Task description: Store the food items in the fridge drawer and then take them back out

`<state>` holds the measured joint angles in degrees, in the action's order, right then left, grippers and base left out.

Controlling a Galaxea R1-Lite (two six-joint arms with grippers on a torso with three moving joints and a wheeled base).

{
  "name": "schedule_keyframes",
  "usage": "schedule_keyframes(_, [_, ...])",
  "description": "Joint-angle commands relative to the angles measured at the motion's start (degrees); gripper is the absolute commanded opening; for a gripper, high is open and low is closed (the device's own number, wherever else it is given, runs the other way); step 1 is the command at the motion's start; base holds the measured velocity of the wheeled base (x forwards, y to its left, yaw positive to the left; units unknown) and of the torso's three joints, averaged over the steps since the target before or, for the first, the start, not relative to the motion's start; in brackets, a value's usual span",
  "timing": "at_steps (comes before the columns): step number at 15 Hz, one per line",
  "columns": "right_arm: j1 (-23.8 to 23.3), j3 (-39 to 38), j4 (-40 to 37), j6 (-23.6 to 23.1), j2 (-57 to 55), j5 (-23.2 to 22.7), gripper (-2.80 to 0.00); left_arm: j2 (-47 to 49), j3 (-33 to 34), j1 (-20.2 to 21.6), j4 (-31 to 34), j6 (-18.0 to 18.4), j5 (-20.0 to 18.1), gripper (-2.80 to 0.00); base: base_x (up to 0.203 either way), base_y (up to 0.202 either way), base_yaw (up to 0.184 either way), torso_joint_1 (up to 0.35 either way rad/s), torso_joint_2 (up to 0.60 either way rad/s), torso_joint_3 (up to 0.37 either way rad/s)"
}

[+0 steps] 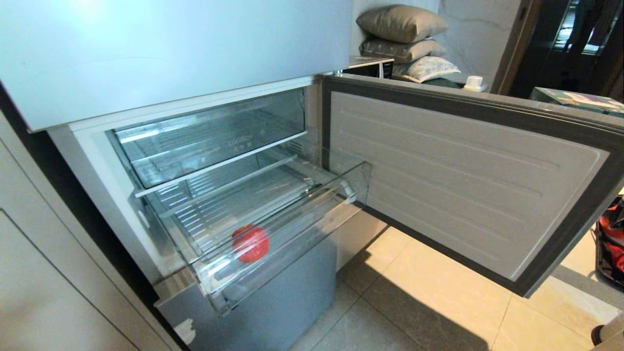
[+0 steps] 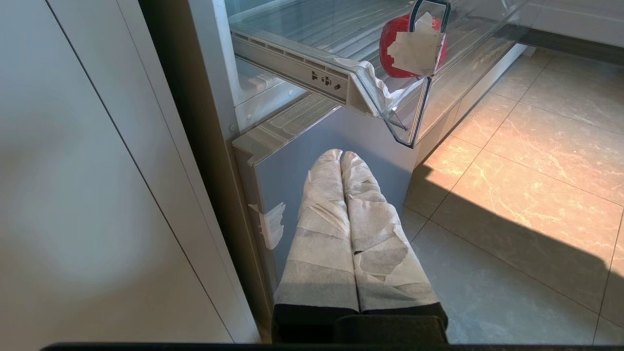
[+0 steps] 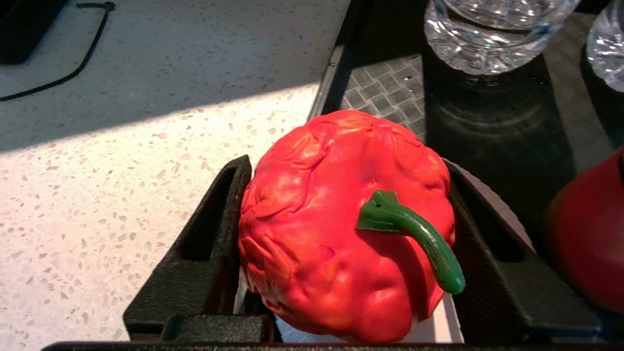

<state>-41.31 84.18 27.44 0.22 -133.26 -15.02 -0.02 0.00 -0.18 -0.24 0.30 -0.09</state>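
Note:
The fridge drawer (image 1: 292, 229) is pulled out beside the open fridge door (image 1: 463, 180). A small round glossy red food item (image 1: 249, 243) lies in its near left corner and shows through the clear drawer wall (image 2: 414, 122) as the same red item (image 2: 392, 53). Away from the fridge, my right gripper (image 3: 346, 165) is shut on a wrinkled red pepper (image 3: 317, 229) with a green stem; its black fingers (image 3: 214, 229) press both sides. My left gripper (image 2: 341, 156) hangs low before the fridge's lower front, its taped fingers shut and empty. My left arm does not show in the head view.
A clear bin with faint lettering (image 1: 209, 131) sits above the drawer. Under the pepper are a speckled white counter (image 3: 122, 170) and a black tray (image 3: 385, 87) holding clear bottles (image 3: 492, 34) and another red item (image 3: 590, 234). Cabinet panels (image 2: 97, 195) stand left of the fridge.

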Motion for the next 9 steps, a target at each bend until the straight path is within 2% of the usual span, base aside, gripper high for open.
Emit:
schedule_keyframes(1, [-0.08, -0.27, 0.16, 0.01, 2.01, -0.1, -2.8, -0.06, 0.09, 0.01, -0.02, -0.03, 0.0, -2.8, 0.0, 0.0, 0.0, 0.0, 0.0, 0.0])
schedule_keyframes(5, [-0.01, -4.42, 0.07, -0.06, 12.2, -0.01, -2.8, -0.06, 0.09, 0.01, -0.02, 0.04, 0.0, -2.8, 0.0, 0.0, 0.0, 0.0, 0.0, 0.0])
schedule_keyframes(9, [0.03, -19.14, -0.29, -0.85, 30.31, 0.7, -2.8, -0.06, 0.09, 0.01, -0.02, 0.06, 0.08, -2.8, 0.0, 0.0, 0.0, 0.0, 0.0, 0.0])
